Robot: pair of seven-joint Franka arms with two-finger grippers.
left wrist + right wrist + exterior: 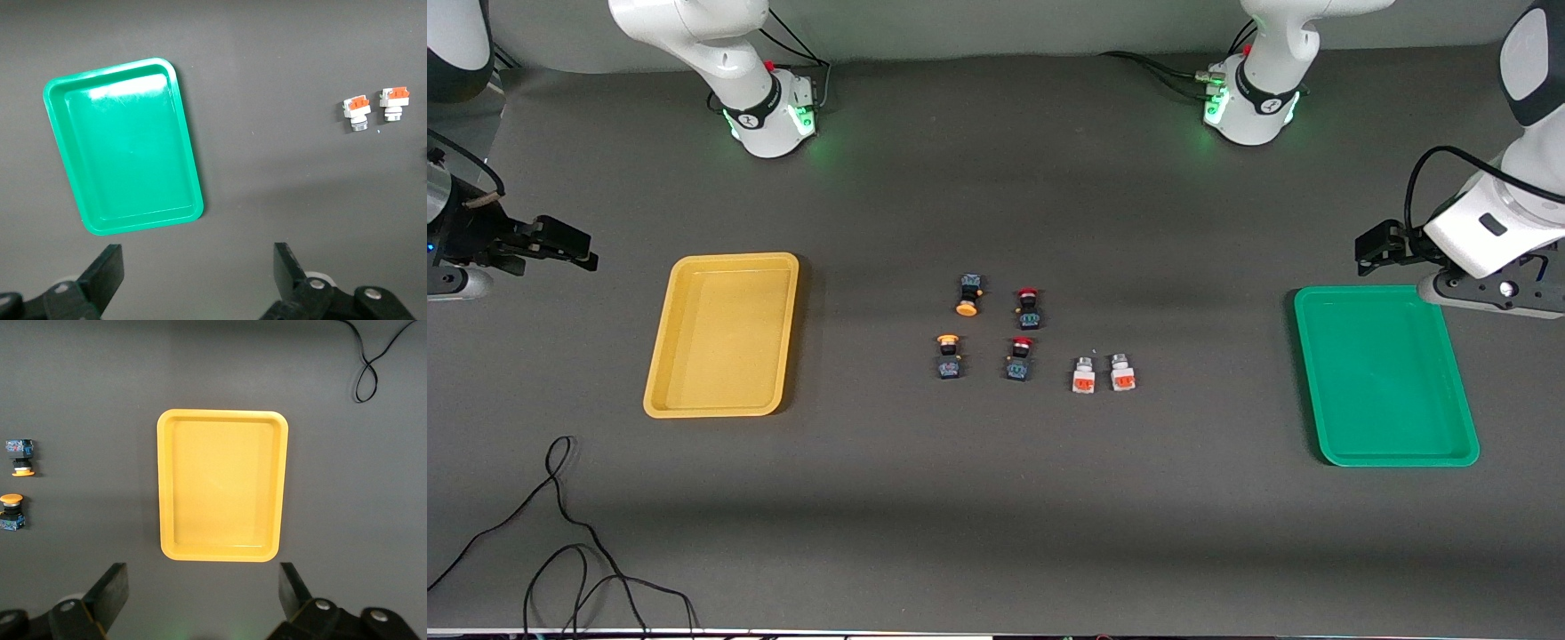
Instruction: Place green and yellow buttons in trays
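Nothing placed yet: yellow tray [722, 333] mid-left, green tray [1385, 375] mid-right, both bare; six buttons [967, 296] clustered at centre; left gripper [197, 270], right gripper [203, 587] wide open, empty, at frame edges.

The worktop [996, 498] is matt dark grey, cloth-like. The green tray [67, 133] is smooth, glossy plastic with a bright sheen; the yellow tray [165, 487] is smooth plastic, duller. The white buttons [357, 112] have silvery metallic tops. Arm shells [694, 27] are glossy white.

Right gripper [200, 593], fingers spread wide, above the grey table [80, 387]. An empty yellow tray [167, 487] lies flat, two yellow-capped buttons [19, 457] [12, 512] beside it. A black cable [370, 367] loops nearby.
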